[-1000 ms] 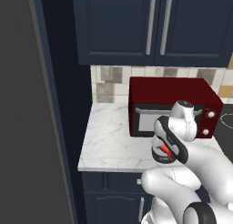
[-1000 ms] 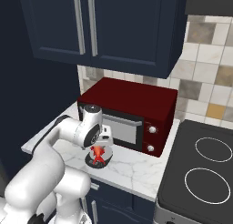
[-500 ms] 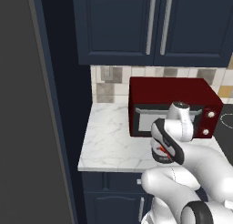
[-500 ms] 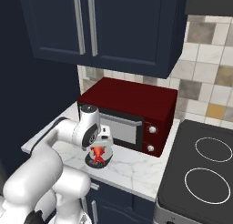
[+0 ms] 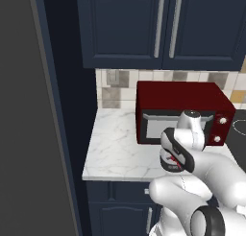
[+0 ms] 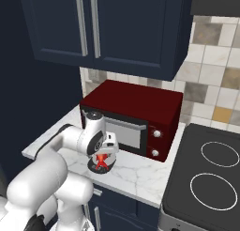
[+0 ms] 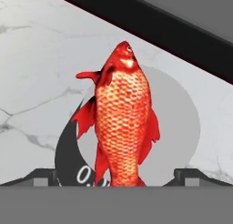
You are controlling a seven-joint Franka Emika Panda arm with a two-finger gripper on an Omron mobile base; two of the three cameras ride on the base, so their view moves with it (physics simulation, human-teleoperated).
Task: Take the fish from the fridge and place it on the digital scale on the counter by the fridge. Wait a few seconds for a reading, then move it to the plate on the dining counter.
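Note:
The orange-red fish (image 7: 122, 123) lies on the round digital scale (image 7: 178, 123), head pointing away from the hand. My gripper (image 7: 117, 176) hangs just over it, open, with its fingertips (image 7: 43, 175) far out on either side and clear of the fish. In the right base view the fish (image 6: 100, 162) shows red on the dark scale (image 6: 92, 167) under the gripper (image 6: 104, 156), on the counter (image 6: 136, 173) in front of the microwave. From the left, the gripper (image 5: 172, 164) covers most of the scale. The fridge (image 5: 29, 115) stands shut at the left.
A red microwave (image 5: 182, 110) stands on the counter (image 5: 115, 148) right behind the scale. Navy wall cabinets (image 5: 158, 29) hang above. A black stove top (image 6: 211, 173) adjoins the counter on the right. Navy drawers sit below the counter edge.
The hand has drifted very slightly over the scale. The fish lies still and the jaws stay open.

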